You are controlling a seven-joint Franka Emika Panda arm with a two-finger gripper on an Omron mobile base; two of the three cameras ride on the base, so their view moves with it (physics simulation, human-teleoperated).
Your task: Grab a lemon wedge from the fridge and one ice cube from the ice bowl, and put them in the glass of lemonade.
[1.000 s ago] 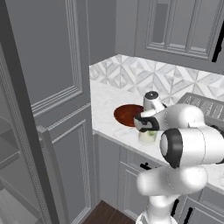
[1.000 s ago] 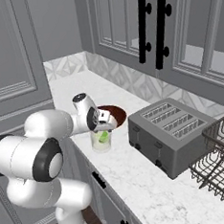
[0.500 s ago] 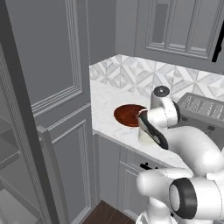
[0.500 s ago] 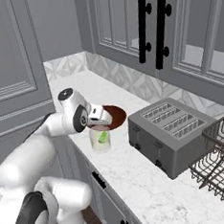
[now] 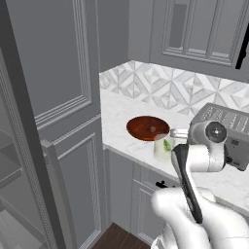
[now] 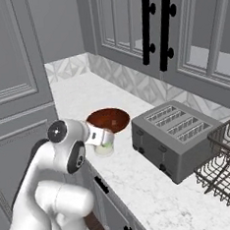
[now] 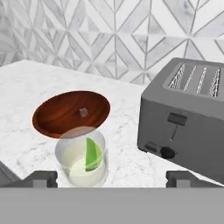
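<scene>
The glass of lemonade stands on the white counter with the lemon wedge leaning inside it. Just behind it sits the reddish-brown ice bowl, and one small pale ice cube lies in it. My gripper is open and empty, and its fingertips sit above the near side of the glass, apart from it. In the left base view the glass stands in front of the bowl with the hand beside it. The right base view shows the bowl and the glass. The fridge is open at the far left.
A grey toaster stands right of the glass, close to it, also seen as the toaster. A wire dish rack stands further right. A patterned tile wall backs the counter, and cabinets with black handles hang above.
The arm has swung round and the hand has drawn back from over the glass to its near side. The wedge stays in the glass. The jaws have opened slightly wider.
</scene>
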